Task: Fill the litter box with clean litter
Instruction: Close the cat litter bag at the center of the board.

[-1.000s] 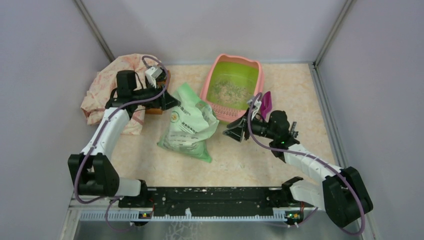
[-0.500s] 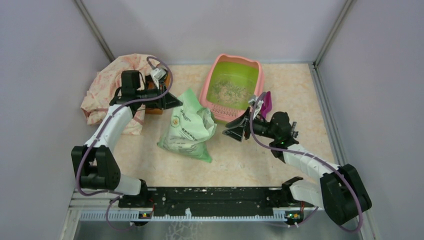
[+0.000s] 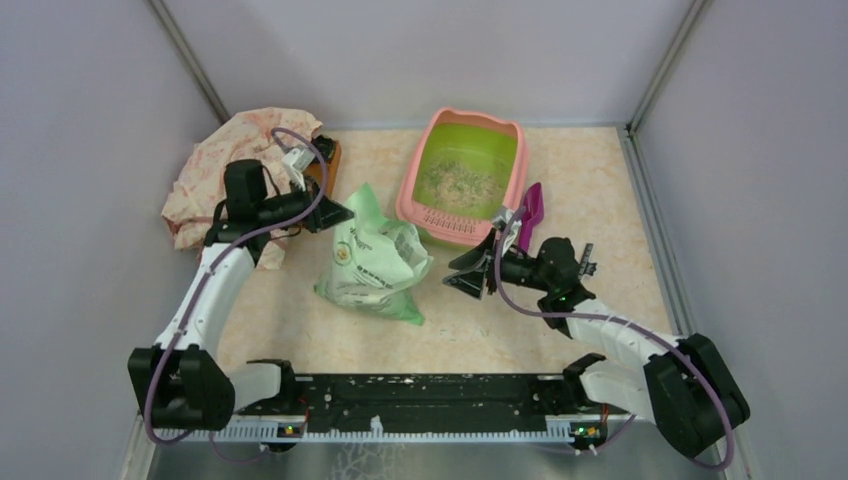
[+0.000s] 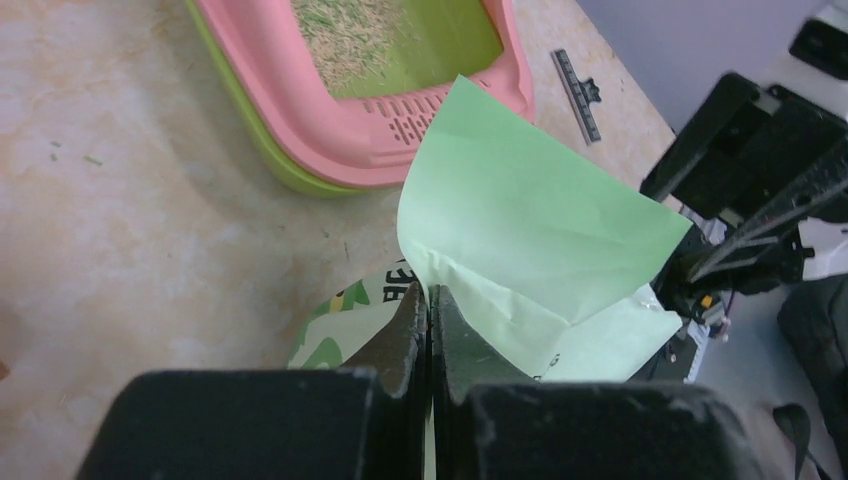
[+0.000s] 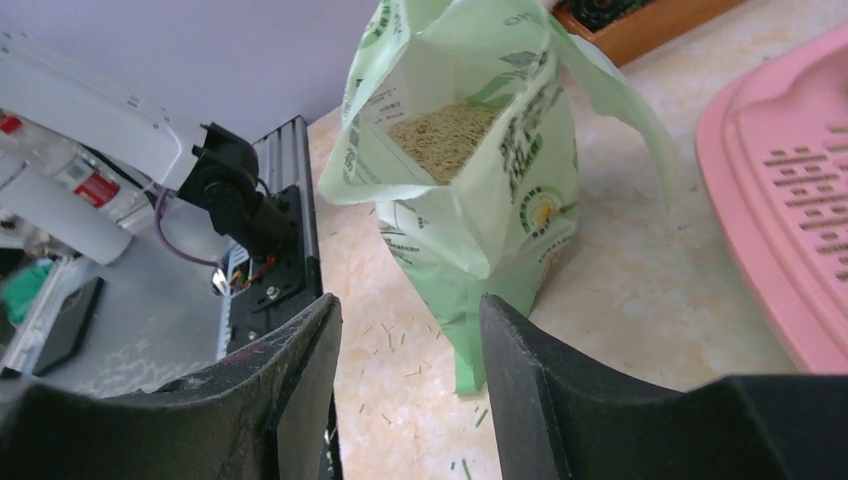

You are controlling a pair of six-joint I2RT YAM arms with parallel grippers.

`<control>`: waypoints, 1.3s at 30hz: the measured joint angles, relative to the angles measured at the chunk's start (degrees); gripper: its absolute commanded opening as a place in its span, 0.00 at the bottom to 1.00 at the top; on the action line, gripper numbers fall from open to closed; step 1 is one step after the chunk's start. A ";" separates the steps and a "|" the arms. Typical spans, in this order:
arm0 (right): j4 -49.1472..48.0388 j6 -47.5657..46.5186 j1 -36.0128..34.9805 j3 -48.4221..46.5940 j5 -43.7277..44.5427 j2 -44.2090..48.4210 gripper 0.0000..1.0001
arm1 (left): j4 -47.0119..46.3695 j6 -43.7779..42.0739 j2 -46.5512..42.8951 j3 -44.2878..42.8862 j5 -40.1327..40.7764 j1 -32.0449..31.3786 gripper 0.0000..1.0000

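Observation:
The litter box (image 3: 412, 185), pink-rimmed and lime-green inside, stands at the back centre with a thin scatter of litter (image 3: 458, 183) in it. The light green bag (image 3: 375, 262) stands open in front of it, with clean litter (image 5: 445, 135) showing inside its mouth. My left gripper (image 3: 347, 213) is shut on the bag's upper left edge; in the left wrist view its closed tips (image 4: 429, 296) pinch the green flap (image 4: 530, 235). My right gripper (image 3: 462, 276) hangs open just right of the bag, holding nothing; its fingers (image 5: 300, 370) frame bare table below the bag (image 5: 500, 210).
A magenta scoop (image 3: 530, 208) lies by the box's right front corner. A patterned cloth (image 3: 235, 160) and a brown wooden thing (image 3: 328, 160) sit at the back left. A black clip (image 3: 585, 258) lies behind my right wrist. Loose litter bits (image 5: 430, 340) dot the table.
My left gripper has closed on the bag's edge. My right arm has drifted a little toward the near side.

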State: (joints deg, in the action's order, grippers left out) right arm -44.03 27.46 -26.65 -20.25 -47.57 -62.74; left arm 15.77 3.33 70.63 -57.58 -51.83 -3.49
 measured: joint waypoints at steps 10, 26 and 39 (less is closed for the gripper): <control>8.85 -15.26 -9.73 -4.31 7.74 -2.27 0.53 | -6.75 10.78 -7.10 7.58 0.81 8.61 0.00; -9.07 -14.01 -11.80 -10.23 7.76 -21.51 0.54 | -12.31 15.78 -8.31 11.87 -2.67 13.73 0.00; -35.60 -1.75 -13.20 -10.27 6.99 -31.28 0.57 | -14.47 17.66 -8.04 13.14 -2.62 15.37 0.00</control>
State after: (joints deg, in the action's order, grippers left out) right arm -79.64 25.71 -39.86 -30.52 -40.58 -94.02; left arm 1.30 20.99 62.59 -44.45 -54.46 11.88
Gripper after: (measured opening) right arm 0.558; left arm 0.009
